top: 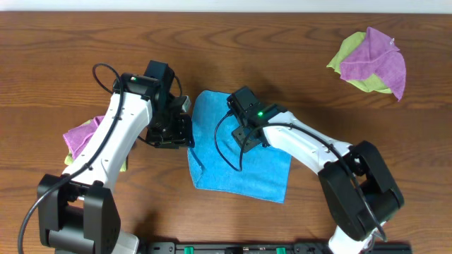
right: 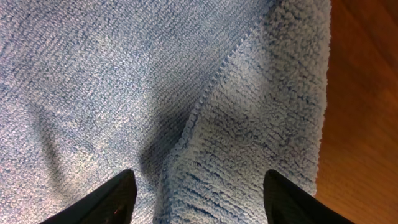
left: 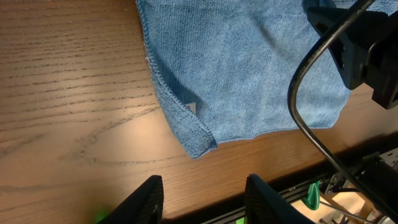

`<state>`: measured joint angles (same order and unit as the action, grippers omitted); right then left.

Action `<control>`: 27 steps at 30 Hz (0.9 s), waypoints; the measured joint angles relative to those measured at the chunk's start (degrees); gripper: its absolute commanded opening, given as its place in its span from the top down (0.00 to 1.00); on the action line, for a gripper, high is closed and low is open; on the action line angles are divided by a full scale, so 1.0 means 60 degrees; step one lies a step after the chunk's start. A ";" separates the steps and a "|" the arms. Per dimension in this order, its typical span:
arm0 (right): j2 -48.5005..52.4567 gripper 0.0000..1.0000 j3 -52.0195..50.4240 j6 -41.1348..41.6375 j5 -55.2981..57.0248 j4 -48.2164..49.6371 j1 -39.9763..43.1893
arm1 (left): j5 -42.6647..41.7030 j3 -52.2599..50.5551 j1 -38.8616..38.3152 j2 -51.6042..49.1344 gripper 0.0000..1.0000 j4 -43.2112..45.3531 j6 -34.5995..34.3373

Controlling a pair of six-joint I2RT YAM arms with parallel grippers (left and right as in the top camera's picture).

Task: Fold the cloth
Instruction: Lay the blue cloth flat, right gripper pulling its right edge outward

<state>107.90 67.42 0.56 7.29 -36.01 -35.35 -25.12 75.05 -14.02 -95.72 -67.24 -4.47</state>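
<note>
The right gripper [right: 202, 202] hangs over the cloth [top: 265, 169] with its jaws standing wide; between them runs a stitched hem where one layer of the blue pile laps over another; nothing is pinched, and whether the fingertips [right: 115, 199] touch the fabric cannot be told. The left gripper [left: 205, 200] is also parted, with nothing between its jaws; it sits over bare counter [top: 56, 56] just beside the cloth's near corner [left: 202, 148], apart from it.

The cloth lies near the middle of the counter, mostly flat; its left edge carries a narrow turned strip and a small tag [left: 190, 107]; its right edge meets bare wood in the right wrist view. Open wood lies beyond the cloth's far and right sides; a purple and lime-green pile [top: 371, 60] sits well apart at the far right; another pile [top: 79, 135] lies partly under the left arm.
</note>
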 measured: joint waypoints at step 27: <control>0.0259 0.99 0.0834 0.0004 0.1191 -0.0557 0.0000 | -0.0004 0.0000 0.0000 0.0000 0.57 -0.0004 0.0000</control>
<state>109.45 72.42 0.58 14.44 -39.35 -35.35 -25.15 75.05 -14.02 -95.72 -67.26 -4.47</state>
